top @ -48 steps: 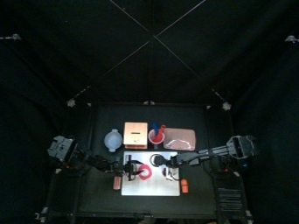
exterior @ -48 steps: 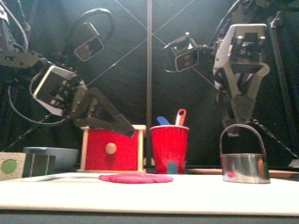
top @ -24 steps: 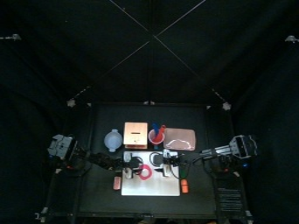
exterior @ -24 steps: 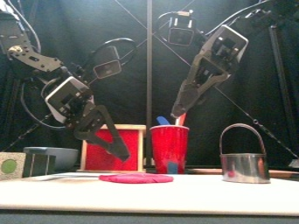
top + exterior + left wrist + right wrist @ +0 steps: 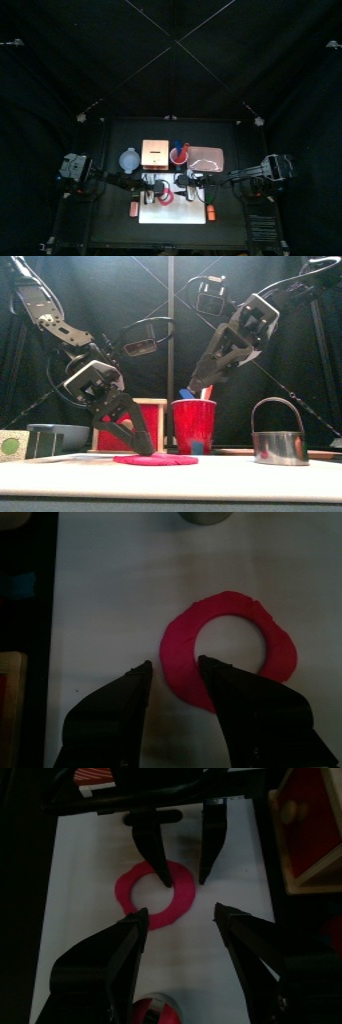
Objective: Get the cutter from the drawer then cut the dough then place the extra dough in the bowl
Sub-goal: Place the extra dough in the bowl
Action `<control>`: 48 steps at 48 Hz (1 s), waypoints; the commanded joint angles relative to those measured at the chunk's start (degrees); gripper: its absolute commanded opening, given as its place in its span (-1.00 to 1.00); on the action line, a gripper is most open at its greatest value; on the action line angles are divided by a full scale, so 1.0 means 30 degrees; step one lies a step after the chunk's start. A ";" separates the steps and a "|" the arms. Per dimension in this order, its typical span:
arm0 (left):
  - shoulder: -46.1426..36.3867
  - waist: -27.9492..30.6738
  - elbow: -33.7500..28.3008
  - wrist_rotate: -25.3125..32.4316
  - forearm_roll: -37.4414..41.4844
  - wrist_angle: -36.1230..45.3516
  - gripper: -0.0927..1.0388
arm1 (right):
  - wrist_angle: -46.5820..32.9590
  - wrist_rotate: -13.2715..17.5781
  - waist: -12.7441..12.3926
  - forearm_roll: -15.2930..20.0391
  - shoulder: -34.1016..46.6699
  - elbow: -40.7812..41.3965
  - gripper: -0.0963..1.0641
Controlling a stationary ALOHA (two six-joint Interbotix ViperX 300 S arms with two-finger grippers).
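One ring of red dough lies on the white board, with the cutter standing apart to its right, so the cutting looks done. Within the last second the left end effector has dropped to the ring, and the right end effector has swung in above, jaws wide. Both wrist views show the left jaws open astride the ring's band. The front view shows how low they sit. The bowl waits at back left.

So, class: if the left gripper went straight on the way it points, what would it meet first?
Probably the dough ring: the left gripper points down at its rim, with the board beneath.
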 commanded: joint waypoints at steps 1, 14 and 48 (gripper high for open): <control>0.0000 0.0117 -0.0498 0.0029 0.0029 0.0703 0.58 | -0.0205 -0.0029 -0.0059 0.0088 -0.0352 -0.0117 0.70; 0.0176 -0.0029 -0.0527 0.0029 0.0059 0.1143 0.36 | -0.0234 0.0000 -0.0117 0.0205 -0.0322 -0.0029 0.70; -0.5332 -0.0352 0.0908 0.0059 0.0234 -0.0410 0.19 | 0.0234 0.0000 -0.0732 0.0615 -0.0527 0.0000 0.70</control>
